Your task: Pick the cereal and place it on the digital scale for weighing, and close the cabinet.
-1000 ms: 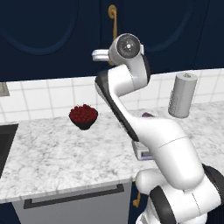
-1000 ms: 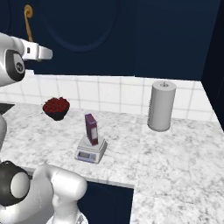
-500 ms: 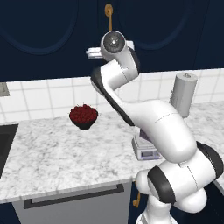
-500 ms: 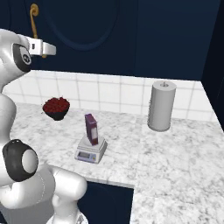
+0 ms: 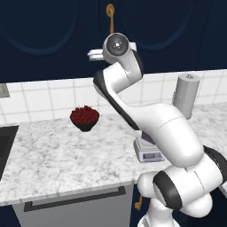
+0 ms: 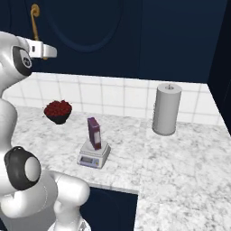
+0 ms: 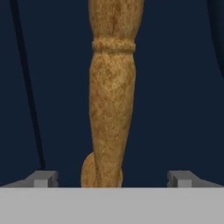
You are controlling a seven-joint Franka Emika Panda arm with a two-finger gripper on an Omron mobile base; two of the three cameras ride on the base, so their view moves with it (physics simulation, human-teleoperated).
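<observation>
The purple cereal stands upright on the digital scale, which rests on the marble counter. In the left base view my arm hides most of the cereal. My gripper is raised high, close to the navy cabinet, in front of the lower end of its brass handle. From the left base view the gripper also sits in front of the handle's lower end. In the hand view the handle runs up the middle and the gripper is open, a fingertip far out on each side, touching nothing.
A dark bowl of red fruit sits near the tiled back wall. A grey paper towel roll stands to the right of the scale. A grey drawer with a black bar handle lies below the counter edge.
My arm has swung its elbow round and the hand has drawn nearer the cabinet door. The brass handle has shifted slightly in both base views. Cereal and scale have stayed put.
</observation>
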